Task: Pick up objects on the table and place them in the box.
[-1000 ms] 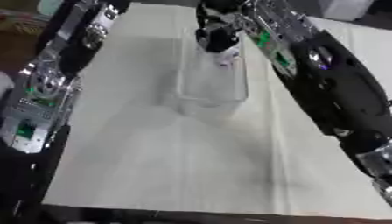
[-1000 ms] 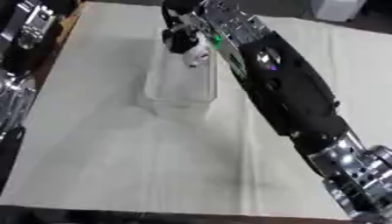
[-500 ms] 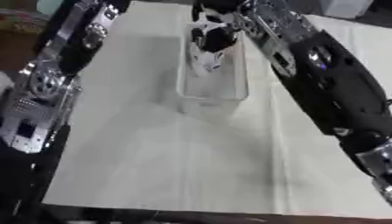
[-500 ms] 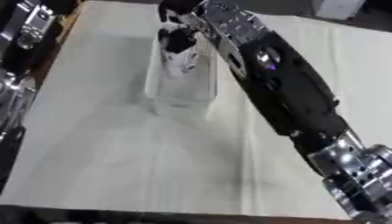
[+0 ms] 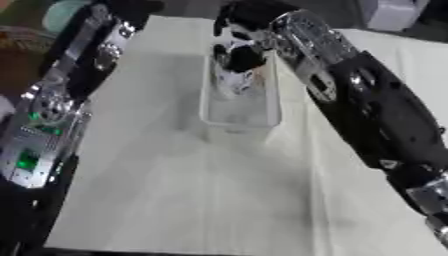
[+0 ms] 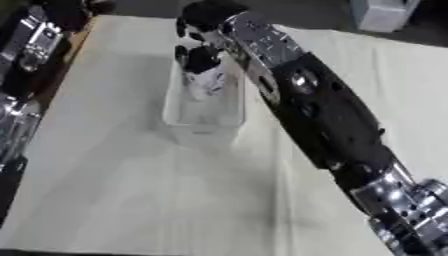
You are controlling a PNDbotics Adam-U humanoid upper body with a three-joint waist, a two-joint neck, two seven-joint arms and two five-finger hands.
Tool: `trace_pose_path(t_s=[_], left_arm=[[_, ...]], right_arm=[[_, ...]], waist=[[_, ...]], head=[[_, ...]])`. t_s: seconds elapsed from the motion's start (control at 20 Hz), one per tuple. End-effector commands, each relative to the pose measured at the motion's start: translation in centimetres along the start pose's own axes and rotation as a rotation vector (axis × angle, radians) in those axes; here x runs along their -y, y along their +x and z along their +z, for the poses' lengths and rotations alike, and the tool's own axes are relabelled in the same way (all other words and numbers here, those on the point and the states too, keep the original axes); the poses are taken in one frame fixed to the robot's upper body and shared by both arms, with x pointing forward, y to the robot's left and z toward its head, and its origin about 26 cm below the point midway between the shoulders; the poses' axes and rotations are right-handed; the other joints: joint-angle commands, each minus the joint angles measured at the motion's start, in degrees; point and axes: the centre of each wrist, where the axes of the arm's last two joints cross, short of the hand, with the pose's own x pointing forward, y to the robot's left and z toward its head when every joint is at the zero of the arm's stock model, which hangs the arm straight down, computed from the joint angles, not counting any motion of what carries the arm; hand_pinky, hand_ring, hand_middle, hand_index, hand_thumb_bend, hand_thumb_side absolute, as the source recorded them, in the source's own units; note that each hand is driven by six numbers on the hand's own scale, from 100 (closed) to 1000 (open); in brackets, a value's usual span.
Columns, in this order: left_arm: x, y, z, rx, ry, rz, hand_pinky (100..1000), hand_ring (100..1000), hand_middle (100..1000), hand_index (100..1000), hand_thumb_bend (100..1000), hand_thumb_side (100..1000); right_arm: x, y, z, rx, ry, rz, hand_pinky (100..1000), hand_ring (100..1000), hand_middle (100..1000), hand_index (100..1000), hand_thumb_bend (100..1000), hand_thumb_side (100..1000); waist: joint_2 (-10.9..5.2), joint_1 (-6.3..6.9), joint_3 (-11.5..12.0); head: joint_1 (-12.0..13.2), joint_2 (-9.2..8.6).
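We see our right hand reaching down over the far end of the clear box, which stands on the pale table. Its dark fingers are curled down around a small white object that sits just inside the box's far end; whether they still pinch it we cannot tell. Our left arm lies along the table's left edge, its hand in view near the far left corner.
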Motion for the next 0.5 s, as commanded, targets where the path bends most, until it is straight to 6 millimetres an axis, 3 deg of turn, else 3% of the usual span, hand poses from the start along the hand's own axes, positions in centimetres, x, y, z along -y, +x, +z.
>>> trace_pose_path(t_s=[0.05, 0.25, 0.5], left_arm=[[-0.6, 0.8, -0.5, 0.035, 0.005, -0.021, 901, 948, 939, 860, 107, 907], [-0.8, 0.7, -0.3, 0.03, 0.016, -0.027, 902, 947, 939, 860, 108, 905], [-0.9, 0.6, -0.1, 0.027, 0.034, -0.027, 899, 941, 936, 859, 110, 898]], right_arm=[[1.8, -0.7, 1.8, -0.029, -0.126, 0.001, 522, 791, 866, 846, 100, 589], [2.0, -2.7, 4.4, -0.121, -0.249, -0.027, 511, 765, 846, 833, 100, 579], [1.2, -5.4, 8.0, -0.282, -0.42, -0.07, 468, 722, 822, 826, 100, 591]], waist=[[-0.86, 0.4, -0.56], [-1.22, 0.46, -2.1], [-1.79, 1.02, -4.17]], head=[[-2.17, -2.69], [-2.59, -4.48], [-2.1, -5.4]])
